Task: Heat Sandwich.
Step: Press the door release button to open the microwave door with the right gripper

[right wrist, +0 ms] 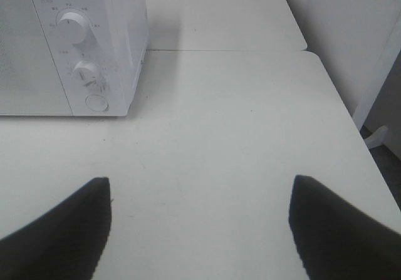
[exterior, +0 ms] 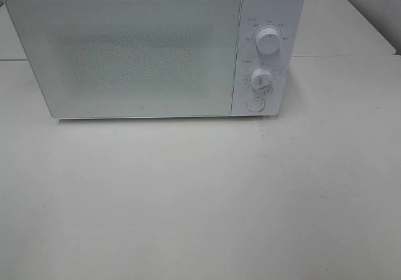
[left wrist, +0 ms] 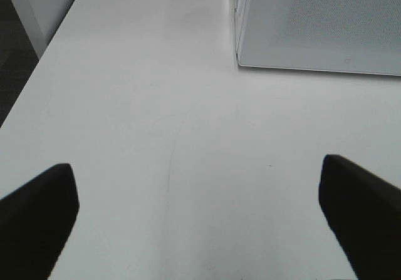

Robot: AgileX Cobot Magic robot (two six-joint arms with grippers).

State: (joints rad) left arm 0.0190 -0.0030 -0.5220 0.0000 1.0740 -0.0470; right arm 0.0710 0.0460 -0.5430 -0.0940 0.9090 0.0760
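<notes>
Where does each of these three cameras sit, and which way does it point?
Exterior high: mounted high, looking down at the closed microwave on the white table; no robot part shows.
Left wrist: on the left arm, facing the microwave's door corner over the table; the open left gripper frames the view.
Right wrist: on the right arm, facing the dials; open right gripper shows.
Shared: exterior and right wrist both show the dials.

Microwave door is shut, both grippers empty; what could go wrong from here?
No sandwich shows in any view, so heating could start on an empty microwave. The round button sits just under the lower knob; the wide-open right gripper might nudge the knob while pressing it.
</notes>
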